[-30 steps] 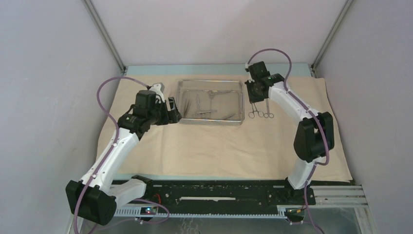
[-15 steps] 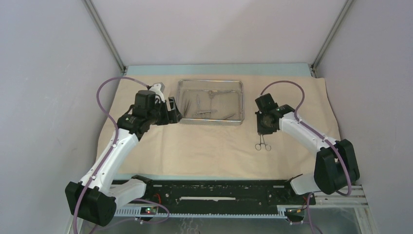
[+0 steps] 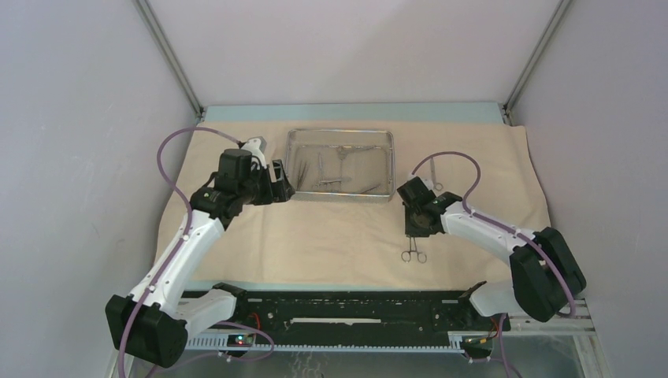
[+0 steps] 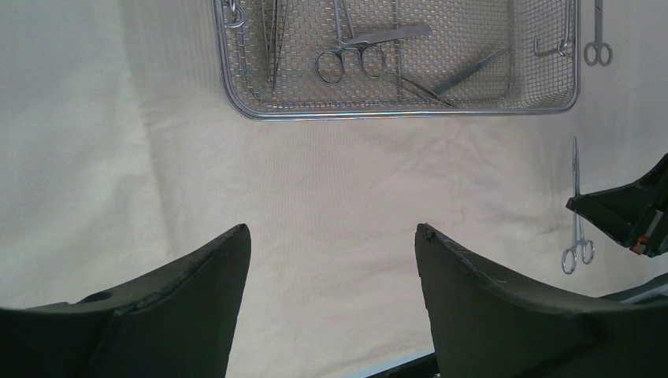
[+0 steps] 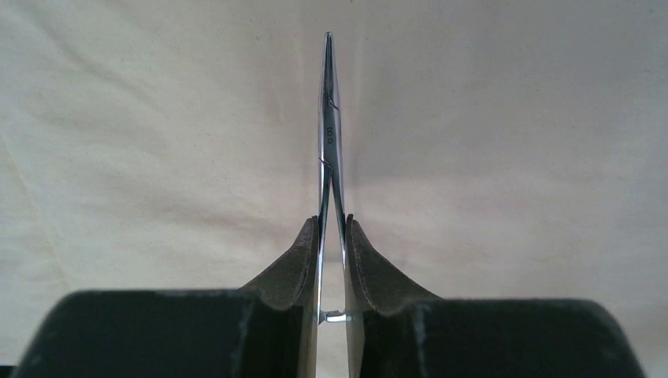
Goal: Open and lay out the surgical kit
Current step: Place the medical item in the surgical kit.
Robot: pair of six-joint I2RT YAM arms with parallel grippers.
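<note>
**Right jaws clamped on forceps, left jaws wide apart and empty**

Nearest the bases, the right arm (image 3: 488, 228) reaches low and leftward over the beige cloth (image 3: 331, 236) that covers the surface. Its jaws are nearly closed, pinching the shank of a slim pair of forceps (image 5: 328, 118). The closed tip projects beyond the fingers (image 5: 295, 260), and the ring handles point toward the near edge. Whether the forceps touch the cloth cannot be told.

Farther back on the left, the left arm (image 3: 185, 236) is bent at the elbow, its wrist just beside the near-left corner of the steel tray (image 3: 340, 198). Its jaws stand wide open, holding nothing, over bare cloth.

The mesh tray sits at the far middle of the cloth with several instruments (image 4: 354, 55) in it. Another ring-handled tool (image 4: 596, 35) lies on the cloth just outside the tray's right side.
</note>
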